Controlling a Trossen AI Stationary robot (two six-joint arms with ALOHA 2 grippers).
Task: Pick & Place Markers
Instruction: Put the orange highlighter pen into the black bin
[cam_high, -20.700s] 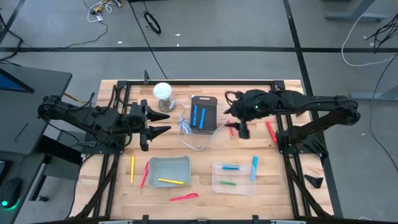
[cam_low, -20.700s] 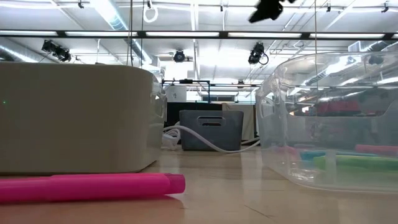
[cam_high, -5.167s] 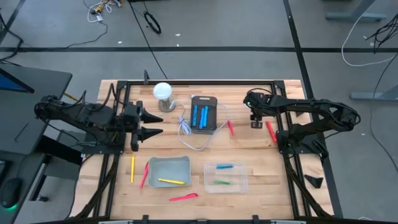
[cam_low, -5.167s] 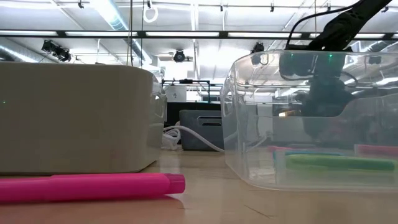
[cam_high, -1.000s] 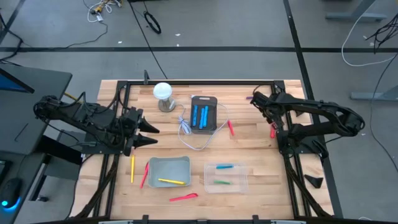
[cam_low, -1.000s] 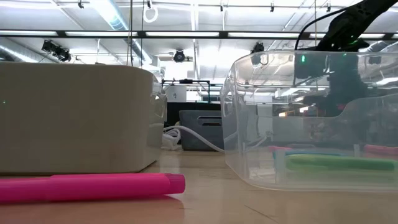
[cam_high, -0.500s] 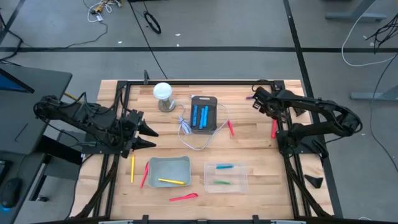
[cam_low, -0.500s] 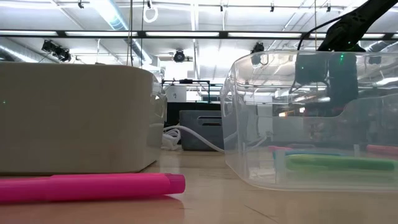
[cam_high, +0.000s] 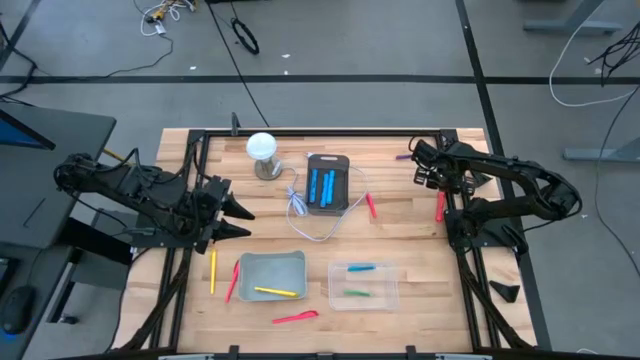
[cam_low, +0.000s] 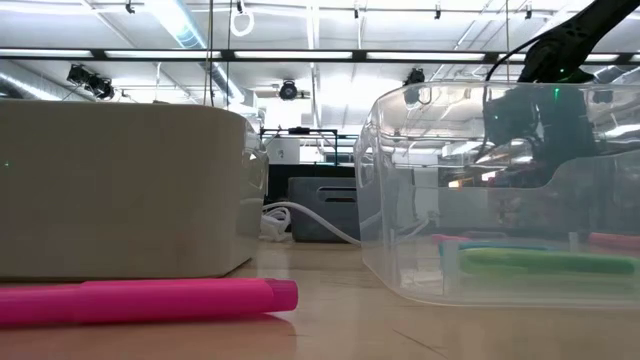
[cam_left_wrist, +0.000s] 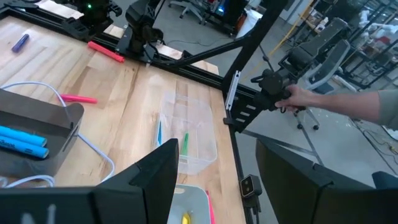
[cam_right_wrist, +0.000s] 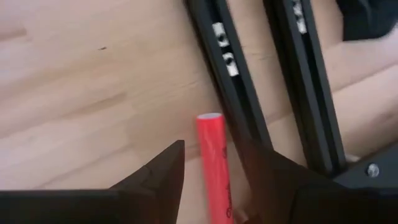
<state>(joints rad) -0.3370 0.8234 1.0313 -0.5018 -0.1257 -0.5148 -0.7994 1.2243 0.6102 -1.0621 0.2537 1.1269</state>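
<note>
In the high view, markers lie scattered on the table: a red one (cam_high: 440, 207) by the right rail, a red one (cam_high: 371, 205), a purple one (cam_high: 402, 157), a yellow one (cam_high: 213, 270) and pink ones (cam_high: 296, 318). Blue markers (cam_high: 320, 185) lie in a dark tray. A blue and a green marker lie in the clear bin (cam_high: 363, 283). My right gripper (cam_high: 425, 172) hovers open at the far right. In its wrist view (cam_right_wrist: 214, 146) its fingers stand on either side of the red marker's end (cam_right_wrist: 211, 134). My left gripper (cam_high: 240, 218) waits open at the table's left.
A grey bin (cam_high: 272, 275) holds a yellow marker. A white coiled cable (cam_high: 305, 215) and a white round lamp (cam_high: 262, 150) lie near the tray. Black frame rails (cam_right_wrist: 242, 106) run beside the red marker. A person's hand (cam_left_wrist: 311, 99) shows beyond the table.
My right gripper has moved a long way toward the table's right edge, coming over the red marker by the rail. My left arm has shifted a little, the clear bin has moved left, and the blue marker that lay across it is gone from there.
</note>
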